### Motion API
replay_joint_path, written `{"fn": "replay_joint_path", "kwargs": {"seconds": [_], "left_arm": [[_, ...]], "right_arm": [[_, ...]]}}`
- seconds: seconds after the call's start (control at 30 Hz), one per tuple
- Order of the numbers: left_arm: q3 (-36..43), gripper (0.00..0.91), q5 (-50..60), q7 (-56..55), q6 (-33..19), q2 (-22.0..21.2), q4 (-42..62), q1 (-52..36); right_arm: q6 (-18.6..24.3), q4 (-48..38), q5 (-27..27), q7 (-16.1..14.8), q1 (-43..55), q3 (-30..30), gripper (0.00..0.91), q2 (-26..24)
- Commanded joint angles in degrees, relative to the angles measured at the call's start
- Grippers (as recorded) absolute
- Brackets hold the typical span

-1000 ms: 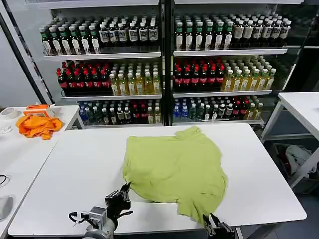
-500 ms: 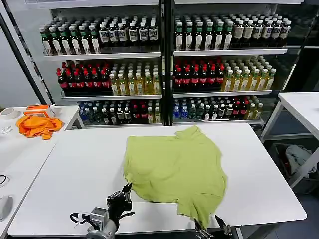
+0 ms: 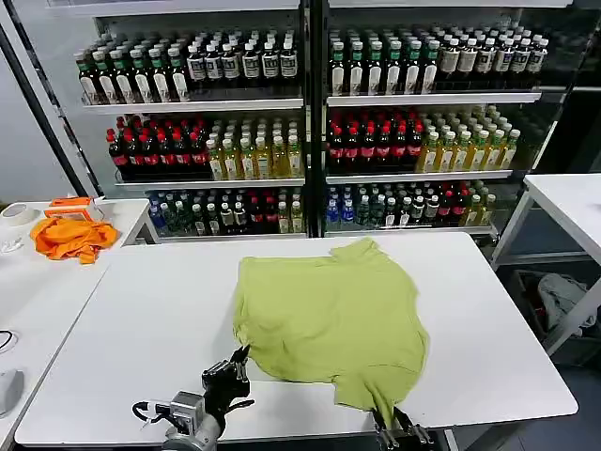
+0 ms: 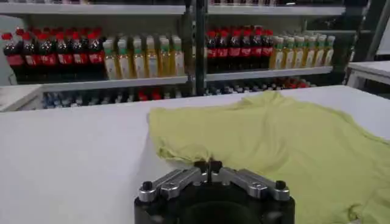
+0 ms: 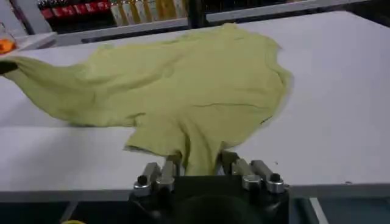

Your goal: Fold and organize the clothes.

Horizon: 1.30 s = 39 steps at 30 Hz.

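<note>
Yellow-green cotton, the T-shirt, lay spread and rumpled across the white table, its nearest corner trailing toward the front edge. Seen from the head camera, the right gripper had closed on that corner since a half-second earlier, when it stood open below the hem; the left gripper waited at the shirt's near left edge. From the left wrist, its fingers met, pressed together on the shirt's edge. From the right wrist, the fingers pinched the corner of cloth, so a first fold looked ready to begin.
</note>
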Motion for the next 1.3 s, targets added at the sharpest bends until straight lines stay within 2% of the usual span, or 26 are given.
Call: {"fn": "replay_joint_path", "kwargs": {"seconds": [0.03,0.13,0.4,0.67,0.73,0.93,1.3], "left_arm": [[-0.4,0.04,-0.2,0.1,-0.1,0.2,-0.3,-0.1],[-0.8,0.04,-0.7,0.2,-0.1,0.5,-0.7,-0.2],[-2.0,0.04,-2.3,0.5,-0.1,1.6,-0.8,-1.4],[-2.7,0.04,-3.9,1.0,0.2,3.7,1.4,-5.3],[-2.4,0.04,-4.1,1.2,0.2,4.2,2.4,-6.7],[-1.3,0.04,-4.4,1.5,0.2,5.5,6.5,-11.6],[2.4,0.04,-2.8,1.3,-0.1,5.8,16.0,-20.2]], "right_arm": [[0.3,0.4,0.2,0.0,0.1,0.6,0.0,-0.5],[0.4,2.0,1.0,-0.3,0.6,2.3,0.0,-1.9],[-0.7,5.8,7.2,-0.2,6.3,7.4,0.0,-7.5],[-1.9,1.2,14.7,0.9,18.1,9.3,0.0,-15.6],[-1.8,-0.5,15.3,0.8,20.6,9.2,0.0,-17.2],[-1.8,-7.6,17.0,0.6,29.6,5.6,0.0,-21.4],[-2.4,-16.9,15.1,-0.7,39.3,-3.3,0.0,-23.0]]}}
